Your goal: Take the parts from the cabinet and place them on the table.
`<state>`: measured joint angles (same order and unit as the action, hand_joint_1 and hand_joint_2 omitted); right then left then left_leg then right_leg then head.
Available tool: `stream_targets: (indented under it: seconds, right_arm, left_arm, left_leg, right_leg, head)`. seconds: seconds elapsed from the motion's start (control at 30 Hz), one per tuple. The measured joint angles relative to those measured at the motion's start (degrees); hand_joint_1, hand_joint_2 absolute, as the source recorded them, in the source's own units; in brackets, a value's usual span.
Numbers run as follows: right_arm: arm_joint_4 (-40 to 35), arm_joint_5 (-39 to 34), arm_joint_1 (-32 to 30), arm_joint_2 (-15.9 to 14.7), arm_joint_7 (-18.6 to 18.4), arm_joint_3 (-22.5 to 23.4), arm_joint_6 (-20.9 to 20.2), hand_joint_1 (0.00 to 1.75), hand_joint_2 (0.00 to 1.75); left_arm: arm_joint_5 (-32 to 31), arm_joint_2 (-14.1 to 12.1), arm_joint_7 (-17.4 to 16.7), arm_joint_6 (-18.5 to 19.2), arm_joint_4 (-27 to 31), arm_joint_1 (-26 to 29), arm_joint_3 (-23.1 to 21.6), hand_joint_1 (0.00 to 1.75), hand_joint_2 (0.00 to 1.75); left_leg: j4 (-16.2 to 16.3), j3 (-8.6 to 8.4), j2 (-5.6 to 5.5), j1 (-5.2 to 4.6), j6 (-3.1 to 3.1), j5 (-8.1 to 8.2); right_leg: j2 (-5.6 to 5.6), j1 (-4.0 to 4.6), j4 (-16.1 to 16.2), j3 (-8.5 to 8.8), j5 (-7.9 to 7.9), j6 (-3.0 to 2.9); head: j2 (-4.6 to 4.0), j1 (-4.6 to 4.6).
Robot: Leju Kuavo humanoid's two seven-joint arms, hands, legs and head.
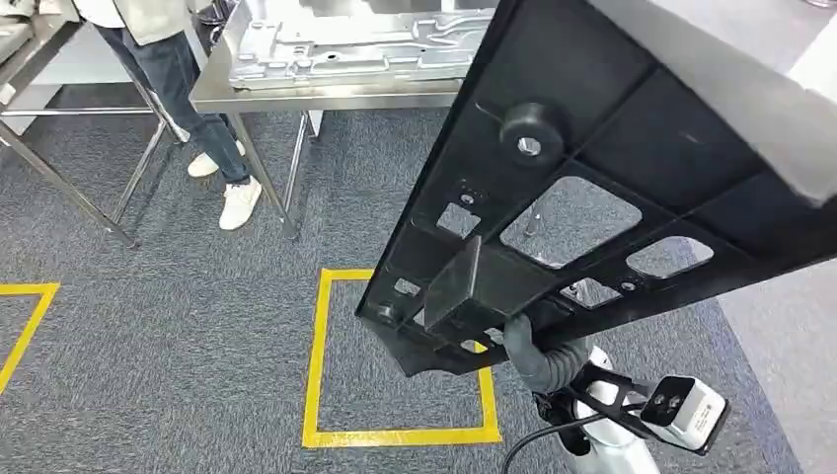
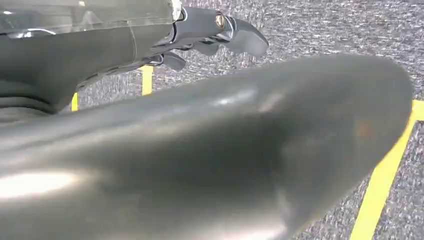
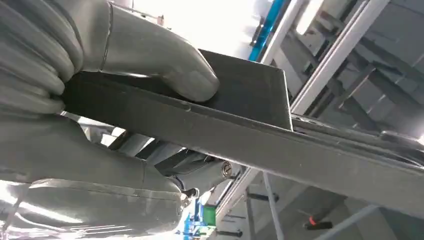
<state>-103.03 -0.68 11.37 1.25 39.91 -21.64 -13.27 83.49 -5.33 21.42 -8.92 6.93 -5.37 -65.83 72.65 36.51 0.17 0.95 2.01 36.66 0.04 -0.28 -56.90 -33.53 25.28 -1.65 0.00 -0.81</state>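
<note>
I hold a large black plastic panel [image 1: 553, 69] with cut-out windows and a round boss, tilted up across the right of the head view. My right hand [image 1: 536, 354] grips its lower edge from beneath. In the right wrist view the thumb [image 3: 155, 57] presses on the panel's [image 3: 240, 130] face while the fingers [image 3: 200, 172] curl under it. My left hand [image 2: 150, 45] hangs over the carpet with nothing in it, its fingers [image 2: 235, 32] apart. The steel table [image 1: 326, 94] stands ahead, and a silver pressed metal part [image 1: 345, 49] lies on it.
A person [image 1: 178, 69] in jeans and white shoes stands at the table's left corner. A yellow taped square [image 1: 321, 365] marks the grey carpet in front of me, another taped corner [image 1: 30, 316] lies far left. A second steel frame [image 1: 59, 178] stands at the left. A light grey slab [image 1: 750, 79] overlaps the panel's upper right.
</note>
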Motion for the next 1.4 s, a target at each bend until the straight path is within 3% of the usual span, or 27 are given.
stream_targets:
  seconds: [0.03,0.07,0.1,0.2,0.23,0.3,0.33,0.4,0.43,0.5,0.53,0.57,0.6,0.63,0.7,0.73,0.83,0.93,1.0,1.03,1.07,1.1,1.13,1.2,1.27,1.37,1.4]
  right_arm:
    - [0.02,0.00,-0.11,0.00,0.00,0.00,0.00,1.75,1.75]
    - [0.02,0.02,-0.15,0.00,0.00,0.00,0.00,1.75,1.75]
    - [0.02,0.02,-0.14,0.00,0.00,0.00,0.00,1.75,1.75]
    - [0.02,0.02,-0.13,0.04,0.00,0.00,0.00,1.75,1.75]
    - [0.02,0.02,-0.08,0.04,0.00,0.00,0.02,1.75,1.75]
    - [0.02,0.07,-0.21,0.04,-0.04,-0.02,0.04,1.75,1.75]
    - [0.00,0.07,-0.21,0.04,0.00,-0.02,0.04,1.75,1.75]
    - [-0.18,0.09,-0.18,0.04,-0.02,-0.02,0.22,1.75,1.75]
    - [-0.17,0.09,-0.01,0.04,0.00,-0.02,0.26,1.75,1.75]
    - [-0.20,0.04,-0.08,0.04,0.00,-0.02,0.24,1.75,1.75]
    - [-0.17,0.04,-0.24,0.04,0.00,0.00,0.26,1.75,1.75]
    - [-0.13,0.04,-0.34,0.04,0.00,-0.02,0.26,1.75,1.75]
    - [-0.13,0.04,-0.36,0.04,0.00,-0.02,0.24,1.75,1.75]
    - [-0.13,0.02,-0.31,0.04,0.00,-0.02,0.24,1.75,1.75]
    - [-0.15,0.02,-0.25,0.04,0.00,-0.02,0.26,1.75,1.75]
    - [-0.13,0.02,-0.24,0.04,0.00,-0.02,0.26,1.75,1.75]
    - [-0.15,-0.04,-0.16,0.04,0.00,-0.02,0.26,1.75,1.75]
    - [-0.24,-0.13,0.01,0.13,0.00,-0.02,0.26,1.75,1.75]
    - [-0.24,-0.20,0.17,0.22,0.00,-0.02,0.33,1.75,1.75]
    - [-0.24,-0.20,0.15,0.22,0.00,-0.02,0.33,1.75,1.75]
    - [-0.24,-0.22,0.12,0.22,-0.02,-0.02,0.37,1.75,1.75]
    - [-0.22,-0.26,0.11,0.22,-0.02,-0.02,0.39,1.75,1.75]
    - [-0.22,-0.28,0.12,0.22,-0.02,-0.02,0.39,1.75,1.75]
    - [-0.24,-0.35,0.14,0.24,0.00,-0.02,0.50,1.75,1.75]
    - [-0.26,-0.35,0.20,0.24,0.00,-0.02,0.61,1.75,1.75]
    - [-0.31,-0.33,0.13,0.24,0.00,-0.02,0.61,1.75,1.75]
    - [-0.48,-0.33,0.20,0.26,0.00,-0.02,0.61,1.75,1.75]
  left_arm:
    - [0.00,-0.02,0.00,0.00,0.00,0.14,0.00,0.00,0.00]
    - [0.00,0.00,0.00,0.00,0.00,0.25,0.00,0.00,0.00]
    - [0.00,0.00,0.00,0.00,0.00,0.24,0.00,0.00,0.00]
    - [0.00,-0.11,0.04,0.00,0.00,0.27,0.00,0.00,0.00]
    - [0.00,-0.20,0.11,0.00,0.00,0.14,-0.02,0.00,0.00]
    - [0.00,-0.24,0.17,0.00,0.00,0.32,-0.02,0.00,0.00]
    - [0.00,-0.28,0.20,0.00,0.00,0.42,-0.02,0.00,0.00]
    - [0.00,-0.15,0.26,0.04,0.00,0.25,-0.07,0.00,0.00]
    - [0.00,-0.15,0.35,0.15,0.00,0.14,-0.09,0.00,0.00]
    - [0.00,-0.15,0.35,0.17,0.00,0.01,-0.13,0.00,0.00]
    - [0.00,-0.15,0.35,0.17,0.00,0.01,-0.15,0.00,0.00]
    - [0.00,-0.15,0.33,0.15,0.00,0.08,-0.20,0.00,0.00]
    - [0.00,-0.15,0.33,0.13,0.00,0.17,-0.24,0.00,0.00]
    - [0.00,-0.15,0.33,0.13,0.00,0.17,-0.31,0.00,0.00]
    - [0.00,-0.15,0.33,0.13,0.00,0.08,-0.42,0.00,0.00]
    - [0.00,-0.15,0.33,0.13,0.00,0.03,-0.46,0.00,0.00]
    - [0.00,-0.17,0.24,0.13,0.00,-0.01,-0.53,0.00,0.00]
    - [0.02,-0.20,0.35,0.15,0.00,-0.18,-0.57,0.00,0.00]
    - [0.02,-0.31,0.35,0.15,0.00,-0.16,-0.61,0.00,0.00]
    - [0.02,-0.39,0.35,0.15,0.00,-0.04,-0.64,0.00,0.00]
    - [0.02,-0.39,0.35,0.15,0.00,0.06,-0.70,0.00,0.00]
    - [0.02,-0.39,0.35,0.17,0.00,0.10,-0.81,0.00,0.00]
    - [0.02,-0.39,0.35,0.17,0.00,0.08,-0.92,0.00,0.00]
    - [0.02,-0.57,0.35,0.20,0.00,0.04,-0.99,0.00,0.00]
    - [0.02,-0.72,0.33,0.13,0.00,-0.08,-1.03,0.00,0.00]
    - [0.02,-0.76,0.33,-0.04,0.00,0.12,-1.07,0.00,0.00]
    - [0.02,-0.74,0.35,-0.04,0.00,0.06,-1.09,0.00,0.00]
  left_leg:
    - [2.56,1.98,0.00,0.00,-0.04,0.30]
    - [2.24,2.65,0.00,-0.01,-0.31,-1.08]
    - [-0.44,2.11,0.00,-0.02,-0.61,-3.45]
    - [-14.00,-2.48,0.00,-0.36,-1.80,-12.02]
    - [-14.74,-2.34,0.05,-0.79,-1.95,-9.51]
    - [-14.82,-2.53,-0.11,-0.87,-2.18,-10.89]
    - [-14.87,-2.62,-0.18,-0.90,-2.38,-10.70]
    - [-15.79,-3.23,-0.17,-0.26,-2.95,-11.21]
    - [-15.94,-3.44,-0.20,-0.31,-3.11,-11.10]
    - [-15.94,-3.76,-0.16,-0.36,-3.48,-10.76]
    - [-15.92,-3.91,-0.17,-0.38,-3.52,-10.52]
    - [-15.89,-4.18,-0.18,-0.38,-3.48,-10.25]
    - [-15.89,-4.59,-0.21,-0.37,-3.41,-9.94]
    - [-15.89,-5.07,-0.26,-0.37,-3.31,-9.61]
    - [-15.87,-6.19,-0.39,-0.37,-2.93,-8.82]
    - [-15.81,-6.39,-0.41,-0.62,-2.58,-8.46]
    - [-16.02,-6.41,-0.35,-0.55,-1.67,-8.00]
    - [-14.14,-6.19,-0.32,-0.40,-0.80,-6.52]
    - [-5.04,-1.41,-0.32,-0.28,-0.39,-2.52]
    - [-0.67,1.19,-0.32,-0.28,-0.24,-1.22]
    - [2.20,3.25,-0.32,-0.28,-0.16,-1.01]
    - [2.06,3.79,-0.32,-0.28,-0.18,-2.29]
    - [-0.82,3.01,-0.32,-0.28,-0.31,-4.85]
    - [-11.18,-1.23,-0.33,-0.31,-0.86,-11.20]
    - [-15.18,-3.08,-0.36,-0.73,-1.64,-10.96]
    - [-15.00,-2.81,-0.41,-0.87,-2.37,-10.74]
    - [-15.61,-3.43,-0.35,-0.34,-2.69,-10.98]
  right_leg:
    - [0.13,0.14,-0.03,0.17,0.21,-0.03]
    - [0.26,0.28,-0.05,0.55,0.49,-0.03]
    - [0.31,0.43,-0.06,1.00,0.80,-0.01]
    - [0.32,0.66,0.02,2.40,1.83,0.18]
    - [0.40,0.82,-0.18,2.37,1.86,0.45]
    - [0.41,0.77,-0.22,2.13,2.27,1.20]
    - [0.41,0.73,-0.01,2.33,2.40,1.43]
    - [0.38,0.73,-0.27,2.50,3.04,2.00]
    - [0.31,0.67,-2.62,1.49,4.37,2.39]
    - [0.28,0.23,-12.54,-3.91,8.42,2.97]
    - [0.28,0.10,-16.61,-6.42,9.45,3.16]
    - [0.27,-0.01,-18.61,-8.07,9.25,3.23]
    - [0.27,-0.12,-17.46,-8.14,7.43,3.28]
    - [0.25,-0.19,-14.02,-6.94,4.71,3.20]
    - [0.16,-0.16,-3.51,-2.60,-1.34,2.65]
    - [-0.01,0.05,-1.47,-1.42,-0.87,2.38]
    - [0.27,0.36,-0.84,-1.56,-0.44,1.78]
    - [0.22,-0.11,0.51,-0.11,-0.41,0.80]
    - [0.10,-0.03,0.53,0.38,0.01,0.35]
    - [0.11,0.05,0.51,0.55,0.24,0.28]
    - [0.13,0.10,0.44,0.71,0.48,0.21]
    - [0.23,0.13,0.36,0.99,0.72,0.26]
    - [0.30,0.15,0.28,1.37,1.06,0.31]
    - [0.34,0.22,0.05,2.42,1.90,0.52]
    - [0.48,0.61,-0.26,2.42,2.42,1.07]
    - [0.43,0.45,0.17,2.45,2.50,1.88]
    - [0.55,0.30,1.50,2.32,2.28,2.41]
  head:
    - [0.00,0.05]
    - [0.00,0.00]
    - [0.00,0.05]
    - [0.00,0.09]
    - [-0.02,-0.17]
    - [0.00,0.00]
    - [-0.02,-0.15]
    - [0.00,-0.02]
    - [0.00,-0.22]
    - [0.00,-0.35]
    - [0.00,-0.35]
    - [0.00,-0.39]
    - [0.00,-0.37]
    - [0.00,-0.39]
    - [0.00,-0.39]
    - [0.00,-0.33]
    - [0.00,-0.28]
    - [0.00,-0.19]
    - [0.00,0.18]
    - [0.00,0.11]
    - [0.00,0.20]
    - [0.00,0.20]
    - [0.00,0.20]
    - [0.00,0.24]
    - [0.00,0.29]
    - [-0.02,0.29]
    - [0.00,0.31]
